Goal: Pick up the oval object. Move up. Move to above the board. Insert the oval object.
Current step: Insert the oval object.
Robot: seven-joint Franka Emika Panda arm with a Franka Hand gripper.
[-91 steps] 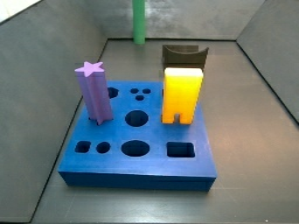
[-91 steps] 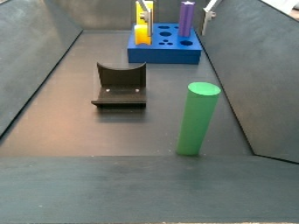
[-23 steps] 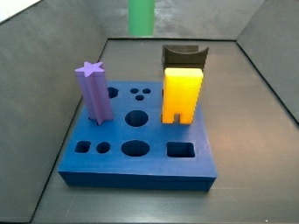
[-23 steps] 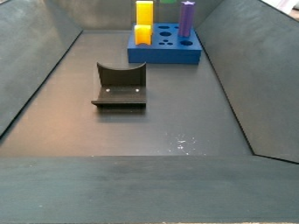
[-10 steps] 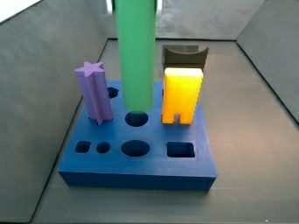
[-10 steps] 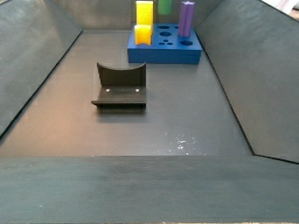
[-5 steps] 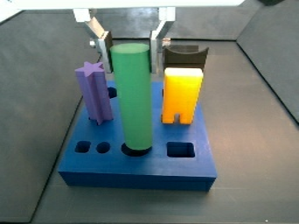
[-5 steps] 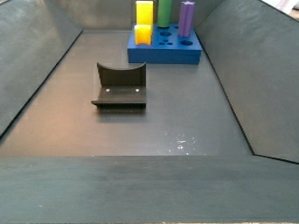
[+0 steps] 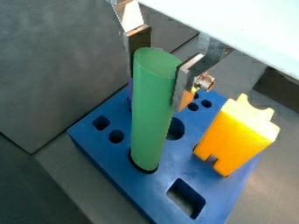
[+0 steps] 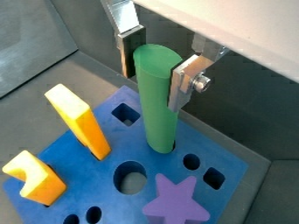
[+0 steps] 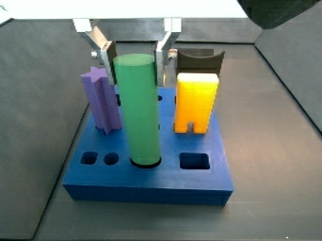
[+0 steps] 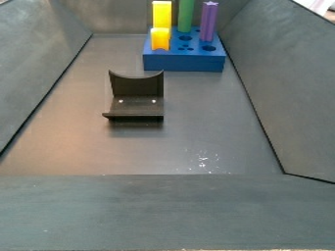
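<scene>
The oval object, a tall plain green peg (image 11: 135,108), stands upright with its foot in a hole of the blue board (image 11: 151,184). It shows in both wrist views (image 9: 152,105) (image 10: 158,96) and at the far end of a side view (image 12: 187,12). My gripper (image 11: 134,58) is above the board and straddles the peg's top, also in the wrist views (image 9: 158,74) (image 10: 155,80). The jaws are closed on the peg, one silver finger (image 10: 126,48) against each side. The board also shows in the wrist views (image 9: 105,144) (image 10: 222,206).
A purple star-topped peg (image 11: 101,94) and a yellow arch block (image 11: 195,102) stand in the board on either side of the green peg. The dark fixture (image 12: 133,96) stands on the grey floor away from the board. Grey walls enclose the bin.
The green peg has come over the board and sunk a little deeper into its hole. The fingers have closed on it.
</scene>
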